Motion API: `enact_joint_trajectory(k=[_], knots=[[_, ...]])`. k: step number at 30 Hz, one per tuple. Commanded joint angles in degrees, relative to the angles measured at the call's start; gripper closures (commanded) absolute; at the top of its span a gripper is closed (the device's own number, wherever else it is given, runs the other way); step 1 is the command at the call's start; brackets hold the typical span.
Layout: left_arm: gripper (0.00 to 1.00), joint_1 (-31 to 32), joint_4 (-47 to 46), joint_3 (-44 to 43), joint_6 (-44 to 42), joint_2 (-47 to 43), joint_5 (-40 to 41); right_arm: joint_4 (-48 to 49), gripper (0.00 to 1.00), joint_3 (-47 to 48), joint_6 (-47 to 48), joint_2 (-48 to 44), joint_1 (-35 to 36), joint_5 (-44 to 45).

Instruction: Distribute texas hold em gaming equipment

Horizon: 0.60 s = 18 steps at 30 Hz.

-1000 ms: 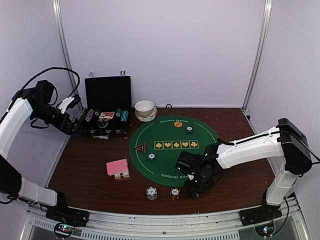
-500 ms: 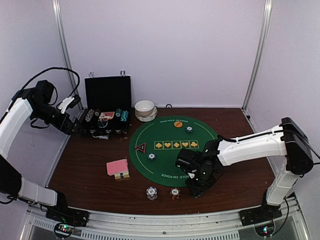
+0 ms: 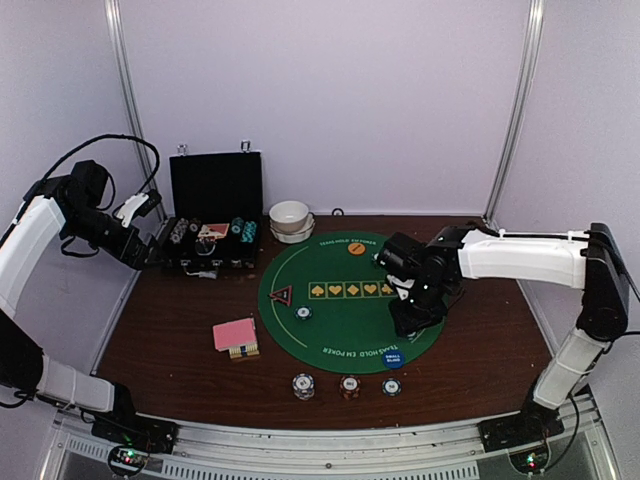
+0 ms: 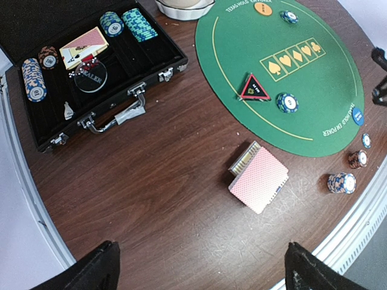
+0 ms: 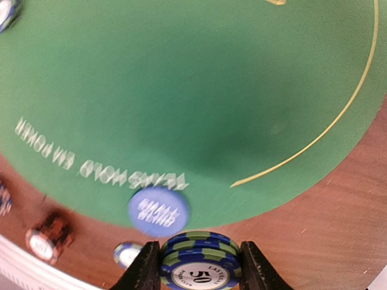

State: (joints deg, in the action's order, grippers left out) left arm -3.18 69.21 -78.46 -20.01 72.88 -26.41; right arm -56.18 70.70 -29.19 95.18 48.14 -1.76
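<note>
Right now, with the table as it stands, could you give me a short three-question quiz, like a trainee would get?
1. True or false: the right gripper holds nothing.
2. Where does the flat blue disc marker lie? A) in the black case B) on the near rim of the round green felt mat C) in the white bowls
3. How many small striped chip stacks stand on the dark wooden table between the mat and the near edge?
Key: 1 false, it clamps a stack of blue-and-green striped poker chips. 2 B. 3 three.
</note>
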Motion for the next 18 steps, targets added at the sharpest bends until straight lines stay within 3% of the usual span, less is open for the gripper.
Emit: enact_joint_trajectory(k=[1, 13, 15, 18], knots=[[0.02, -0.4, 0.5, -1.5, 0.1, -0.8, -0.9, 4.3, 0.79, 0.5, 2.5, 4.4, -5.1, 2.5], [0.02, -0.4, 0.5, -1.5, 0.1, -0.5, -1.2, 10.3, 0.78, -3.5, 2.4, 10.1, -7.4, 0.0], [0.02, -0.4, 0.5, -1.5, 0.1, -0.4, -1.3, 11.0, 0.72, -4.1, 2.4, 10.6, -7.7, -0.5], [0.03, -0.4, 0.5, -1.5, 0.2, -0.4, -1.3, 11.3, 0.49, -3.9, 2.4, 10.7, -8.0, -0.6]])
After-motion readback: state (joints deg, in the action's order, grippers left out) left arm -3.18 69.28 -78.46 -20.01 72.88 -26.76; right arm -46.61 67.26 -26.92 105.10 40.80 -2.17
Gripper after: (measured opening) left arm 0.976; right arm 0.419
